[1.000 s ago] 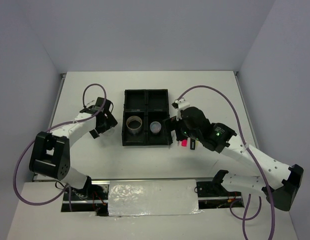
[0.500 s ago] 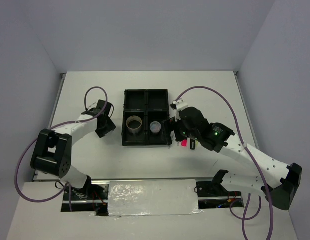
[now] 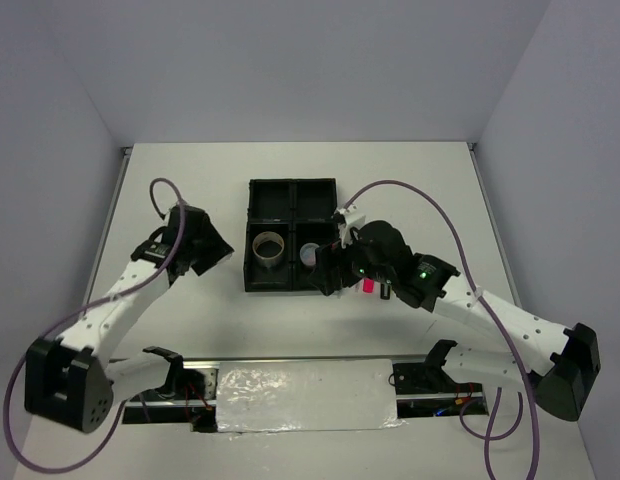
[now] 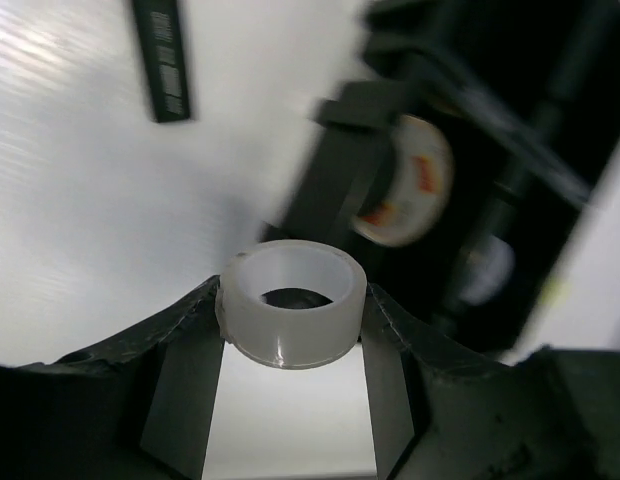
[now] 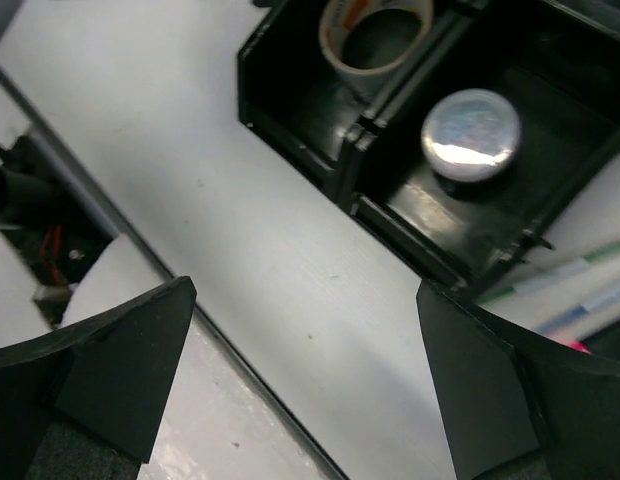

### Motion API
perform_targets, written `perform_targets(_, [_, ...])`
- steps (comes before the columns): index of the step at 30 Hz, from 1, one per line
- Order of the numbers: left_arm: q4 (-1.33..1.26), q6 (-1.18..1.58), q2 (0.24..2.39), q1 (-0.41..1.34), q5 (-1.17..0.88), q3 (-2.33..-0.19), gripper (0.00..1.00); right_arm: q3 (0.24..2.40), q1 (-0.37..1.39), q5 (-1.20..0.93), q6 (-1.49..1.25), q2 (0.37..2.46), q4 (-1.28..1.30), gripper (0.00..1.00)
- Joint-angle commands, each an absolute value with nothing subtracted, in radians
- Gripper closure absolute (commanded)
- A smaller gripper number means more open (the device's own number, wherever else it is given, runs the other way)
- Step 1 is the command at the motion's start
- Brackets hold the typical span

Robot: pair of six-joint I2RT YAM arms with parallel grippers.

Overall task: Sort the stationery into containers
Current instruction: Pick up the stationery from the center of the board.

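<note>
Left jaws clamping the grey-white cylinder; right jaws hanging wide apart over the tray's near edge.

The left gripper [image 4: 292,325] is holding the grey-white cylinder [image 4: 290,298] upright between both fingers, lifted off the bench [image 4: 80,230], left of the black tray [image 3: 290,287] and apart from it. A black labelled strip [image 4: 162,60] is lying on the bench beyond. The right gripper [image 5: 302,295] is hovering over the tray's near-right corner, nothing sitting between its fingers. In the tray, the grey tape ring [image 5: 342,52] is lying in the near-left compartment and the round clear tub [image 5: 471,134] is standing in the near-right one. Pens [image 5: 565,280] and a pink highlighter [image 3: 369,286] are lying on the bench just right of the tray.
</note>
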State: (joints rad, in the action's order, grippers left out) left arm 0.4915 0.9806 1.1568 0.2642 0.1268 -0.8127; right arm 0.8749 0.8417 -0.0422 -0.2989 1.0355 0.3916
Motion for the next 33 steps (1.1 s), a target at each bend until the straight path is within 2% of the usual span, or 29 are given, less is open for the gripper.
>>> perform_targets(1, [0.499,1.040,0.972,0.273,-0.044,-0.804,0.82,0.789,0.848,-0.208,-0.356,1.000,0.024,0.00])
perform_targets(4, [0.431,1.133,0.858,0.276,-0.214,-0.772,0.81,0.729,0.857,-0.230,-0.461,1.023,-0.202,0.00])
perform_targets(10, [0.188,1.319,0.802,0.282,-0.529,-0.692,0.81,0.689,0.865,-0.296,-0.517,1.117,-0.526,0.02])
perform_targets(16, [0.120,1.342,0.821,0.291,-0.681,-0.710,0.80,0.736,0.864,-0.377,-0.453,1.233,-0.627,0.02])
perform_targets(25, [0.097,1.374,0.790,0.301,-0.710,-0.692,0.80,0.762,0.870,-0.468,-0.365,1.302,-0.696,0.08])
perform_targets(28, [0.135,1.358,0.782,0.302,-0.693,-0.696,0.80,0.758,0.868,-0.486,-0.354,1.299,-0.730,0.14])
perform_targets(31, [0.140,1.359,0.776,0.304,-0.686,-0.692,0.79,0.752,0.870,-0.517,-0.359,1.302,-0.771,0.26])
perform_targets(33, [0.121,1.371,0.775,0.302,-0.689,-0.683,0.77,0.755,0.868,-0.541,-0.370,1.319,-0.804,0.30])
